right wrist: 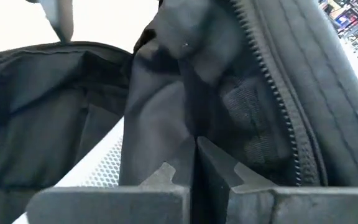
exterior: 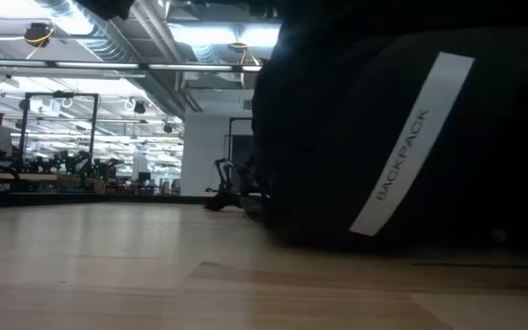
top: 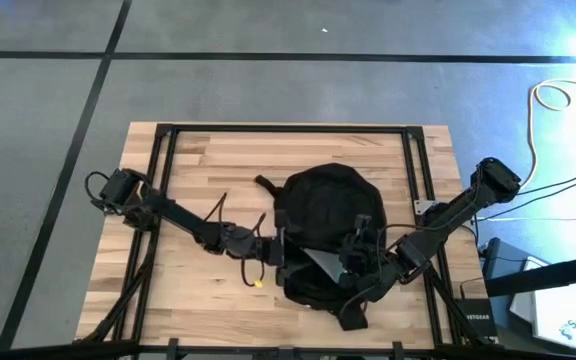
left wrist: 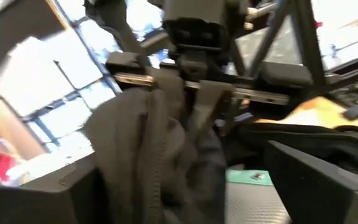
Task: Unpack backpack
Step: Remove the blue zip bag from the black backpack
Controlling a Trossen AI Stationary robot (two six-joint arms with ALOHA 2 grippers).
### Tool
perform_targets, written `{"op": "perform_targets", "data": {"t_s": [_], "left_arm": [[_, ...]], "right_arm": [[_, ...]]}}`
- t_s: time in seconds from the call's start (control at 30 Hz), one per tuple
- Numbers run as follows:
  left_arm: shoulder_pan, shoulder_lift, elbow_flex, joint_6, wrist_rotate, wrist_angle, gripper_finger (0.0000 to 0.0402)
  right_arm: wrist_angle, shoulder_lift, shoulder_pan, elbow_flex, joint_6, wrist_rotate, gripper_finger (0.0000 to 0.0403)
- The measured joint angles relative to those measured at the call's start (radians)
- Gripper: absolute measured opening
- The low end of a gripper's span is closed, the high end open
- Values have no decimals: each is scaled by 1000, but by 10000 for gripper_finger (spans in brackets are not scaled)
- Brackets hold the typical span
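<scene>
The black backpack (top: 323,230) lies on the wooden table, and its zip opening faces the near edge. In the low view the backpack (exterior: 401,137) fills the right side and carries a white label. A translucent teal-edged pouch (left wrist: 248,178) shows inside the opening, pale in the high view (top: 323,262). My right gripper (right wrist: 194,177) is at the opening's right side, shut on black fabric. My left gripper (left wrist: 191,199) is open at the backpack's left near side (top: 276,250). Its fingers stand either side of a raised fold of fabric (left wrist: 160,149). My right gripper pinches a fold of the backpack's black lining (right wrist: 188,118) between its two fingers, just beside the zipper's teeth (right wrist: 272,81) at the opening's edge. In the left wrist view this fabric (left wrist: 185,93) hangs slack below those fingers, raised off the bag. My left gripper has the fold between its open fingers; whether it touches the fold I cannot tell.
A small yellow piece (top: 258,283) is on the left arm's cable near the gripper. Black straps trail at the backpack's far left (top: 265,183) and near edge (top: 353,315). A black metal frame (top: 288,130) borders the table. Bare wood (top: 198,160) shows to the left and far side.
</scene>
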Motion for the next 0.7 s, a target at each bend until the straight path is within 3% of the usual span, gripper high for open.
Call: {"op": "perform_targets", "data": {"t_s": [0.5, 0.7], "left_arm": [[-127, -2, 2, 247, -21, 172, 363], [-135, -2, 2, 196, 87, 41, 363]], "right_arm": [[0, 0, -31, -1, 4, 42, 0], [0, 0, -83, -1, -5, 42, 0]]}}
